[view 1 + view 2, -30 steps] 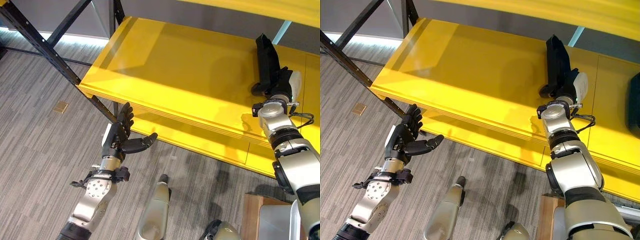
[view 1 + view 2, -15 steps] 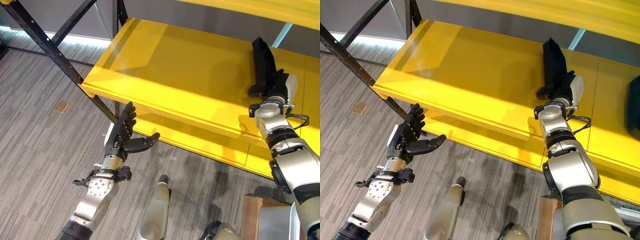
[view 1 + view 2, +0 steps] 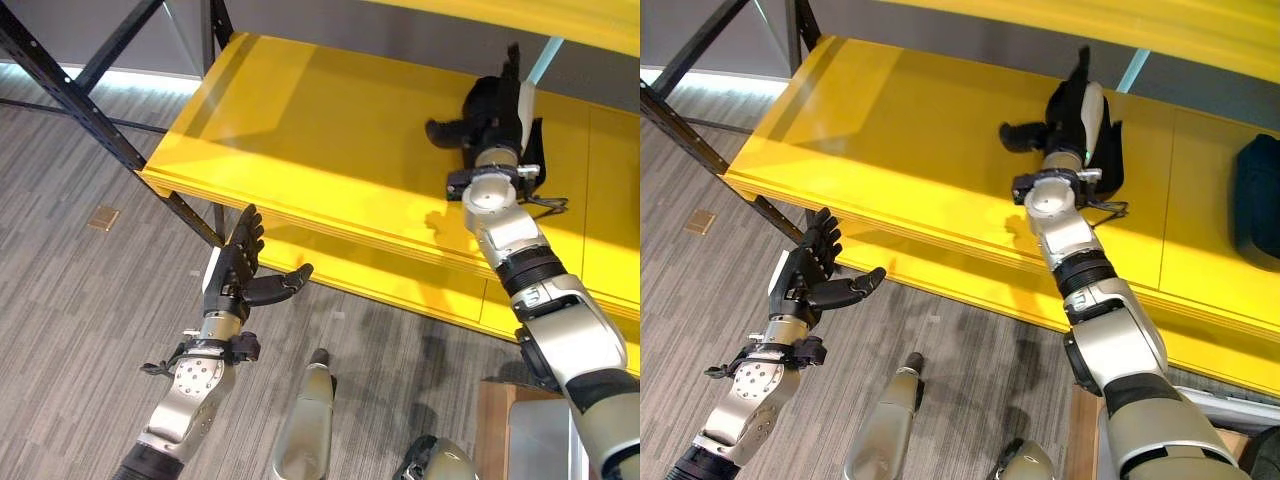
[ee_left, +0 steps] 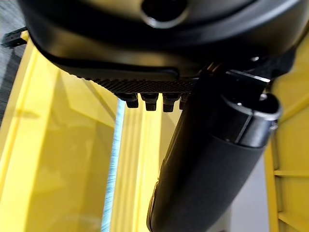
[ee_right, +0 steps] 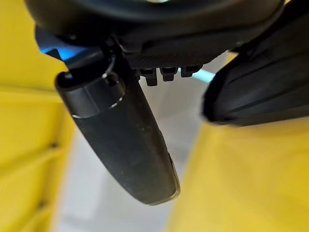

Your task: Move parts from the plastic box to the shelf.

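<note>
A black part (image 3: 1110,165) lies on the yellow shelf (image 3: 330,130), toward its back. My right hand (image 3: 1068,105) stands over the shelf just above the part, fingers straight and thumb stuck out to the left, holding nothing. In the right wrist view the thumb (image 5: 125,140) is extended and the black part (image 5: 260,77) sits under the hand. My left hand (image 3: 235,275) hovers open and empty over the floor, below the shelf's front edge.
A dark blue object (image 3: 1255,195) rests on the shelf at the far right. A black shelf post (image 3: 90,110) slants down on the left. A pale box on a brown wooden stand (image 3: 500,430) shows at the lower right.
My right hand has turned and swung left off the black part, its thumb now spread out. The left hand has stayed put. The camera shifted slightly.
</note>
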You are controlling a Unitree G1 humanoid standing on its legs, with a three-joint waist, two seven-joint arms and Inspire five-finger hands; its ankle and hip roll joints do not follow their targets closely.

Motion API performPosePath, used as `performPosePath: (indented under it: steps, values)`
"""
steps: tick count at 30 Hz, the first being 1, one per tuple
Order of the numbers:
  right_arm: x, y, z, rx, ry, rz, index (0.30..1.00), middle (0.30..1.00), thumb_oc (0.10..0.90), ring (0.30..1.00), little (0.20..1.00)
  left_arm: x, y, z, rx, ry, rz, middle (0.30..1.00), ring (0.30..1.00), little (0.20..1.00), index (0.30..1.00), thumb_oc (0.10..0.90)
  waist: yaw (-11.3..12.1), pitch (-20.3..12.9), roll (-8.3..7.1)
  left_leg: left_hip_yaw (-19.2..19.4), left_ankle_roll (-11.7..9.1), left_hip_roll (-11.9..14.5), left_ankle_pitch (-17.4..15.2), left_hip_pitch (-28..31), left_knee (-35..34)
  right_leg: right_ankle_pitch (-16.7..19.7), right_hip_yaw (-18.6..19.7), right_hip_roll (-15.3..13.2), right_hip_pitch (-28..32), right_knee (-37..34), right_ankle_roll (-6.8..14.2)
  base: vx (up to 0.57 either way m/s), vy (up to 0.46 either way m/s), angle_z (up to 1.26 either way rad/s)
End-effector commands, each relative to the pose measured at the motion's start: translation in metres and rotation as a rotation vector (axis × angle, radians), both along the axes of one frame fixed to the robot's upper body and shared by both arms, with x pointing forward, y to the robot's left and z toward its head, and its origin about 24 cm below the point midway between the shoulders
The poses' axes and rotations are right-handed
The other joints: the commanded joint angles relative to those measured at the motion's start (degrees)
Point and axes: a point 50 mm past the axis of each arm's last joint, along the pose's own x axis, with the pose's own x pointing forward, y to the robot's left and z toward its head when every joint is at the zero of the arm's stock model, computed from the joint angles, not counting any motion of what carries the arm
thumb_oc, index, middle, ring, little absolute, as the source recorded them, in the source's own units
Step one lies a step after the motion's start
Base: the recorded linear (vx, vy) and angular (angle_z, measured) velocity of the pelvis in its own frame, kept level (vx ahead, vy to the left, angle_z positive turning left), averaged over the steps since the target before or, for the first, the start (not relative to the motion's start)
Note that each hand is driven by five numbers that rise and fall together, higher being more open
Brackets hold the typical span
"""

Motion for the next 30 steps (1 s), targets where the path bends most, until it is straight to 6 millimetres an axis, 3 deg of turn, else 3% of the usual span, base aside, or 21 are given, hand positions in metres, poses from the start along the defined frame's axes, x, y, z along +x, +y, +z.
performPosePath:
  steps: [1,10,18,24,26,30]
  values:
    - [-0.021,-0.001,0.061,-0.012,-0.296,-0.035,1.0,1.0,0.9,1.0,1.0,0.0,0.01,0.054,0.009,-0.26,0.015,1.0,1.0,1.0,1.0,0.9,-0.1,-3.0,-1.31,1.1,3.1,1.5,-6.1,1.0,4.1,3.1,2.2,3.1,1.3,-1.6,-4.4,0.0,0.0,0.0]
    - [-0.047,-0.005,0.093,-0.117,-0.482,-0.139,1.0,1.0,0.9,1.0,1.0,-0.002,0.011,0.054,0.024,-0.263,0.027,1.0,1.0,1.0,1.0,0.9,-0.7,-2.5,-1.82,1.1,3.1,1.8,-6.0,1.5,3.7,3.0,2.7,3.5,1.1,-1.5,-4.6,0.0,-0.006,0.0]
    - [-0.047,-0.012,0.102,-0.274,-0.455,-0.114,1.0,1.0,0.9,1.0,1.0,-0.003,0.011,0.052,0.027,-0.251,-0.002,1.0,1.0,1.0,1.0,0.9,-1.8,-2.4,-2.56,1.6,3.0,2.4,-6.0,1.5,3.7,3.1,3.5,3.8,0.0,-1.0,-4.7,0.0,-0.002,-0.02]
    - [-0.05,-0.021,0.108,-0.445,-0.447,-0.123,1.0,1.0,0.9,1.0,1.0,-0.007,0.01,0.051,0.034,-0.245,-0.025,1.0,1.0,1.0,1.0,0.9,-2.9,-2.1,-3.29,2.2,2.7,3.1,-5.9,1.5,3.7,3.4,4.3,4.1,-0.6,-1.2,-4.8,-0.01,-0.004,-0.12]
    - [-0.049,-0.029,0.109,-0.612,-0.424,-0.209,1.0,1.0,0.9,1.0,1.0,-0.009,0.01,0.052,0.037,-0.25,-0.037,1.0,1.0,1.0,1.0,0.9,-3.3,-2.1,-3.41,2.3,2.8,3.2,-5.8,1.4,3.6,3.7,4.5,4.1,-0.9,-1.2,-4.8,0.0,0.0,0.0]
    - [-0.044,-0.04,0.105,-0.763,-0.349,-0.263,1.0,1.0,0.9,1.0,1.0,-0.01,0.007,0.053,0.041,-0.257,-0.061,1.0,1.0,1.0,1.0,0.9,-3.8,-2.1,-3.72,2.2,2.7,3.3,-5.7,1.1,3.5,3.7,4.6,4.4,-1.3,-1.2,-4.8,0.0,0.0,0.0]
